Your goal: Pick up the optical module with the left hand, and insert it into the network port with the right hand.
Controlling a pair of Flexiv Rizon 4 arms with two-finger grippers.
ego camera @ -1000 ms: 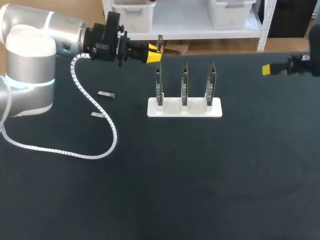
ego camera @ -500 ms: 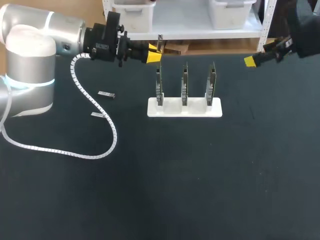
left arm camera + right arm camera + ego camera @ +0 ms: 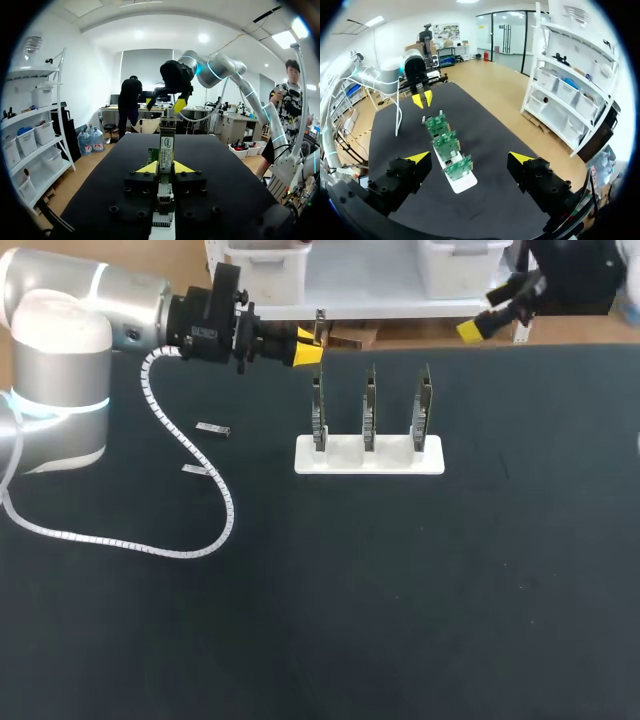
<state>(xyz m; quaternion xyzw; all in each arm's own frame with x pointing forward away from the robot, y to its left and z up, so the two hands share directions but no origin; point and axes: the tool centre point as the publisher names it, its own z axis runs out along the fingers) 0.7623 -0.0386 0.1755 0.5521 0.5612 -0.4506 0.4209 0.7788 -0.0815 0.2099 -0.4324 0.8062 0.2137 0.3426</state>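
In the head view my left gripper [image 3: 310,348] hangs above the far left end of the white stand [image 3: 340,458], shut on a slim optical module [image 3: 320,324] held upright. The left wrist view has the module [image 3: 165,149] pinched between the yellow tips of my left gripper [image 3: 166,167]. Three green circuit boards [image 3: 369,408] stand upright in the stand. My right gripper [image 3: 478,324] hovers high at the far right edge, open and empty. From the right wrist view my right gripper [image 3: 469,158] spreads wide above the boards [image 3: 447,145].
Two small loose modules [image 3: 213,429] [image 3: 196,470] lie on the black table left of the stand. My left arm's white coiled cable [image 3: 190,455] loops across the left side of the table.
My right gripper has risen and swung from the right edge toward the far middle of the table. The left arm and its module have stayed put.
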